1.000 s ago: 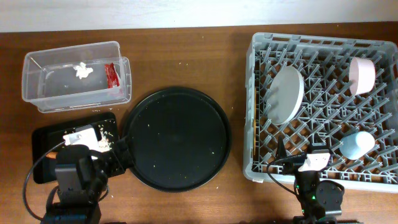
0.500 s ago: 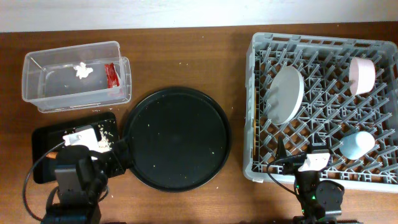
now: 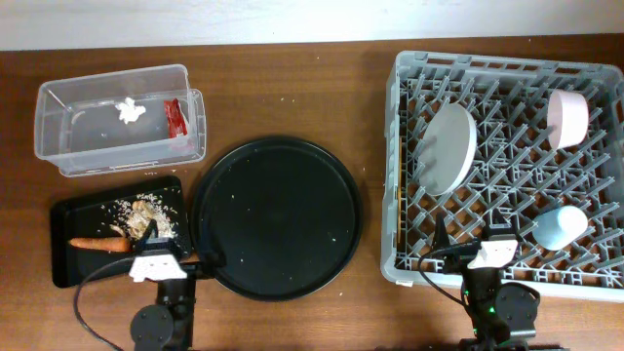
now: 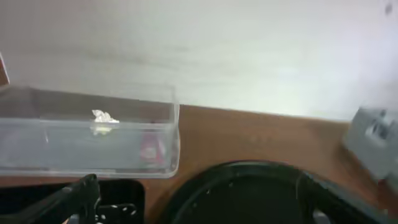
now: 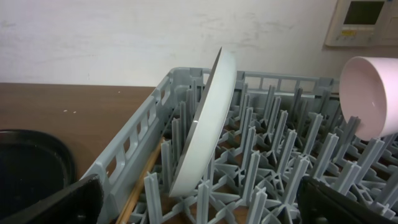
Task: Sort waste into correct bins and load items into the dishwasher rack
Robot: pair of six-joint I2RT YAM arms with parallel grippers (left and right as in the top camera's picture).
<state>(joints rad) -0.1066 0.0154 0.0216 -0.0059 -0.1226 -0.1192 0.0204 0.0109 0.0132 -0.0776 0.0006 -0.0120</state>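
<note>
The clear tub (image 3: 58, 146) holds the white tissue (image 3: 127, 110) and the red wrapper (image 3: 175, 117); it also shows in the left wrist view (image 4: 93, 140). The flat black tray (image 3: 68, 214) holds the carrot (image 3: 100, 244) and the food scraps (image 3: 146, 213). The grey rack (image 3: 405, 78) holds the plate (image 3: 447, 148) on edge, the pink bowl (image 3: 567, 119) and the blue cup (image 3: 559, 226). Chopsticks (image 5: 142, 186) lie along the rack's left wall. My left gripper (image 3: 178, 249) is open and empty at the black tray's front right corner. My right gripper (image 3: 478, 244) is open and empty over the rack's front edge.
A large round black tray (image 3: 278, 216) with crumbs lies between the flat tray and the rack. It shows in the left wrist view (image 4: 261, 193) and the right wrist view (image 5: 31, 162). A white wall runs along the table's back edge.
My left arm has drawn back toward the table's front edge, uncovering the carrot and scraps on the flat black tray. The right arm has not moved.
</note>
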